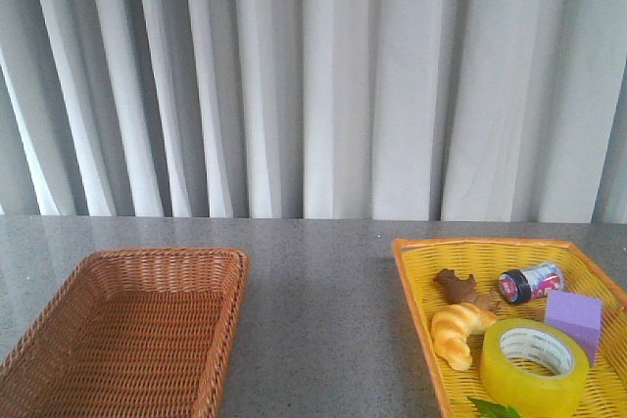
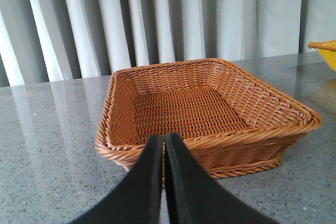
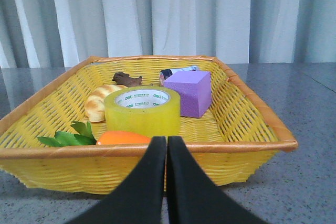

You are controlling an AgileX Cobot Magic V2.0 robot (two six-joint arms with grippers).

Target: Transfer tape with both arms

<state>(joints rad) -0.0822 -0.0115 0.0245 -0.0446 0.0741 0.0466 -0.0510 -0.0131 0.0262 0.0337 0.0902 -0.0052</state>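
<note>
The tape (image 1: 534,366), a wide yellow roll with a white printed core, lies flat in the yellow basket (image 1: 413,281) at the right. It also shows in the right wrist view (image 3: 142,110), near the basket's near wall. My right gripper (image 3: 167,141) is shut and empty, just outside that near wall (image 3: 226,166). My left gripper (image 2: 164,139) is shut and empty, in front of the near rim of the empty brown wicker basket (image 2: 262,132). Neither arm shows in the front view.
In the yellow basket lie a purple cube (image 1: 574,318), a croissant (image 1: 458,330), a brown toy (image 1: 462,288), a small can (image 1: 529,282), an orange (image 3: 122,138) and green leaves (image 3: 68,137). The brown basket (image 1: 59,320) sits at left on the grey table. A curtain hangs behind.
</note>
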